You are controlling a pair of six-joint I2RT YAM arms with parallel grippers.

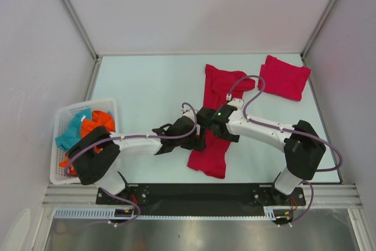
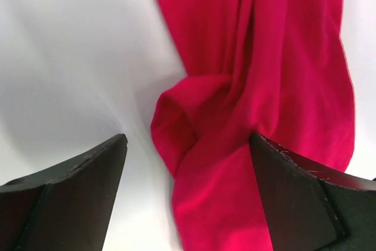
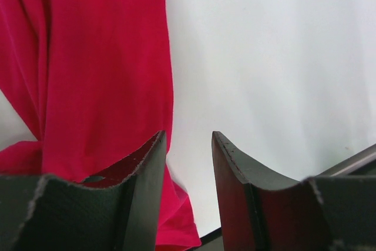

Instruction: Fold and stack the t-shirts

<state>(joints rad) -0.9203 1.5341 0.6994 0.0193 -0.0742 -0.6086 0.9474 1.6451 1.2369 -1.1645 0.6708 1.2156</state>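
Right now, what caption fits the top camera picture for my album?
Left arm and right arm meet over a long red t-shirt; a folded t-shirt lies far right.

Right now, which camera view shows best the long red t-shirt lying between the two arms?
The top external view: the long t-shirt appears nearly whole there. The left wrist view shows only a bunched fold of it, the right wrist view only one edge.

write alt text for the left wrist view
A crimson t-shirt lies bunched and twisted on the white table, filling the upper right. The open, empty left claw frames the bottom, a rolled fold of cloth showing between its black fingers.
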